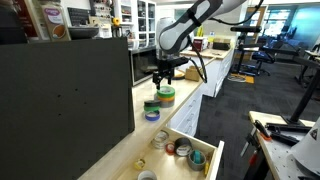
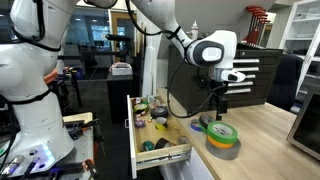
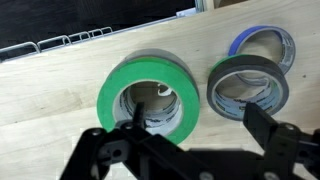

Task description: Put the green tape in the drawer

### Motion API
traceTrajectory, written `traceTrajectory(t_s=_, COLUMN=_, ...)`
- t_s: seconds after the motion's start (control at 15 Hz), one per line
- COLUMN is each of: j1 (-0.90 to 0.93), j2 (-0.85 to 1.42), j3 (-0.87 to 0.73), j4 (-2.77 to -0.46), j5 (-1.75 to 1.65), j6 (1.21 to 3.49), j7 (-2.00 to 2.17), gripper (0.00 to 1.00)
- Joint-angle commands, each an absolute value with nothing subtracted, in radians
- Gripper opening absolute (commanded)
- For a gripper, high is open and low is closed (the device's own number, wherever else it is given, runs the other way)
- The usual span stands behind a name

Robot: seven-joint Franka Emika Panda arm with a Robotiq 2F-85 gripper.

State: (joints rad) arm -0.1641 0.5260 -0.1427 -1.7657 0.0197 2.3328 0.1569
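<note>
The green tape (image 3: 150, 66) is a bright light-green ring lying flat on the pale wood counter, on top of another roll. It shows in both exterior views (image 1: 165, 93) (image 2: 222, 130). My gripper (image 3: 200, 122) is open and right over it. In the wrist view one finger is over the tape's hollow centre and the other is outside its right wall. The gripper hangs close above the tape in both exterior views (image 1: 165, 74) (image 2: 218, 104). The drawer (image 1: 192, 133) (image 2: 133, 130) stands open below the counter edge, with several small things inside.
A dark grey roll (image 3: 248, 68) lies just right of the green tape, with a blue roll (image 3: 262, 35) behind it. A dark panel (image 1: 60, 100) stands along the counter. A grey roll (image 2: 226, 148) lies under the green tape.
</note>
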Motion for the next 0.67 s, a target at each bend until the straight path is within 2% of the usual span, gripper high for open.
traceTrajectory(t_s=0.0, j1=-0.194, j2=0.595, j3=-0.135, j4=-1.656, j5=0.054, j6=2.258, j7=0.12, gripper=1.0)
traceTrajectory(t_s=0.6, j1=-0.219, j2=0.685, j3=-0.124, j4=-1.553, j5=0.094, j6=2.185, j7=0.092, gripper=1.0)
